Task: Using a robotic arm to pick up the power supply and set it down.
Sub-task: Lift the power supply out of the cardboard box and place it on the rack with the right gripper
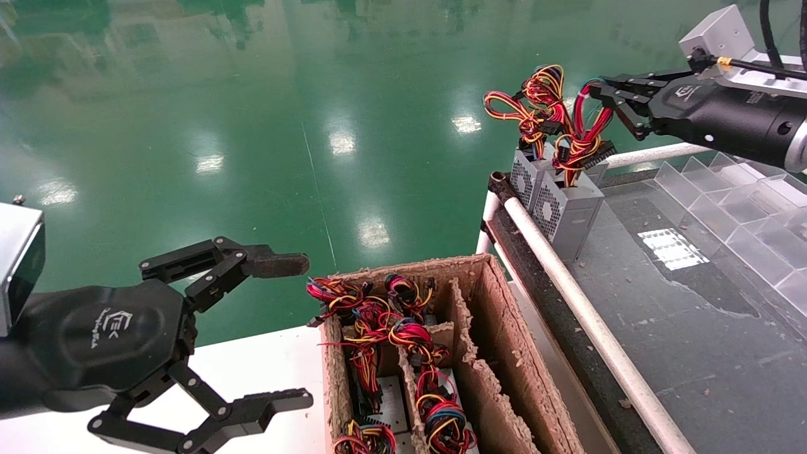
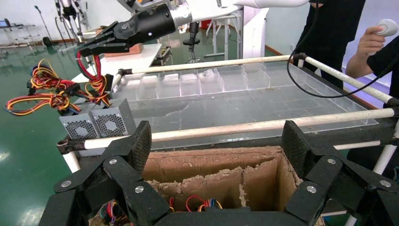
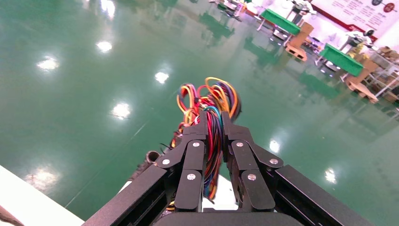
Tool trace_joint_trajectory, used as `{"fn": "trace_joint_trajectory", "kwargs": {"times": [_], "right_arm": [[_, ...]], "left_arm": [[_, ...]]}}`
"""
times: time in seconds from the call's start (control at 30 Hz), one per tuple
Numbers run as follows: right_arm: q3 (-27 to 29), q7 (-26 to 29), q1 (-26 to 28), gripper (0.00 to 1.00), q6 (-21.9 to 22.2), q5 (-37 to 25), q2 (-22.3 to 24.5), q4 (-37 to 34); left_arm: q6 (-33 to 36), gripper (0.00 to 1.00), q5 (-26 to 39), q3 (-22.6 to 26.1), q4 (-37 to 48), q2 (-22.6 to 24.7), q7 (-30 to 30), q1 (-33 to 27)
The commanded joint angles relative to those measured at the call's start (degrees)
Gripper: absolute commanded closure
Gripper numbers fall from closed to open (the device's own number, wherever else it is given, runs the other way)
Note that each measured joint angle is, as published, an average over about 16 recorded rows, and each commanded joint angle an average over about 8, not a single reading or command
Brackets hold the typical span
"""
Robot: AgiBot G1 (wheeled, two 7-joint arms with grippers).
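**Risk: held by wires only**

Left gripper (image 1: 296,331) parked wide open and empty beside the cardboard box (image 1: 485,328). Right gripper (image 1: 599,94) pinched narrow on the wire loop (image 1: 583,135) of the power supply (image 1: 570,211), the grey body sitting below the fingertips at the counter (image 1: 693,353) corner, touching a second supply (image 1: 526,173). Likely trouble: wires slipping through, connectors straining, body swinging, neighbour nudged off the edge rail (image 1: 567,290).
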Motion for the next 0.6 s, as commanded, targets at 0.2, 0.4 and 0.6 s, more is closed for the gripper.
{"fn": "trace_joint_trajectory", "kwargs": {"times": [0.2, 0.4, 0.6], "right_arm": [[-0.1, -0.2, 0.0, 1.00, -0.8, -0.1, -0.5, -0.1], [-0.2, -0.5, -0.3, 0.87, -0.4, -0.2, -0.8, -0.3], [-0.2, -0.6, -0.3, 0.12, -0.1, -0.3, -0.9, -0.5]], "left_arm": [[0.0, 0.00, 0.0, 0.0, 0.0, 0.0, 0.0, 0.0], [0.0, 0.00, 0.0, 0.0, 0.0, 0.0, 0.0, 0.0], [0.0, 0.00, 0.0, 0.0, 0.0, 0.0, 0.0, 0.0]]}}
